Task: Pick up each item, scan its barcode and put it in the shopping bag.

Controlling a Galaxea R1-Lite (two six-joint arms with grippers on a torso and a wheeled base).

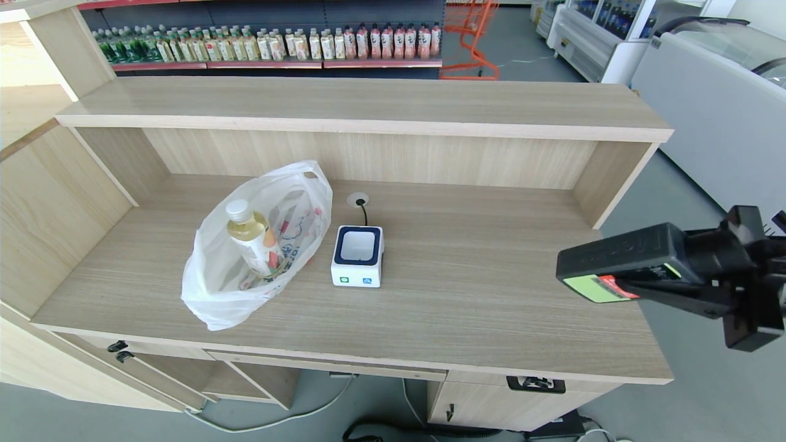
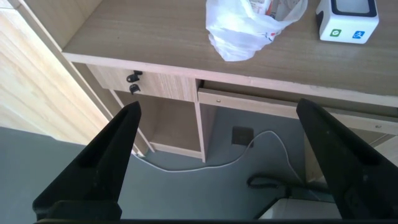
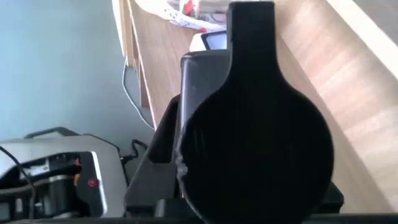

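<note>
Your right gripper (image 1: pixel 620 277) hangs beyond the right end of the pale wooden checkout counter (image 1: pixel 491 288). As far as I can judge, its jaws are closed on a dark, flat item with a green and red label (image 1: pixel 594 288), and the label pokes out between the black fingers (what the item actually is, I cannot tell). It is held out sideways towards the counter, which suits carrying it across to the small white box scanner with the dark blue window (image 1: pixel 357 255). That sits well apart to the left, in the middle of the counter. The window faces up, so the barcode will probably need turning downward over it.

Just beside the scanner, on its left, lies the white plastic shopping bag (image 1: pixel 206 288) with its mouth gaping upward, ready to receive things. A clear bottle of yellow drink with a white cap (image 1: pixel 253 240) leans inside it, so one item looks done.

Your left gripper (image 2: pixel 217 155) is held up in front of the counter, over the grey floor (image 2: pixel 180 193). Its fingers are spread wide with nothing between them, and it is out of the right arm's path.
</note>
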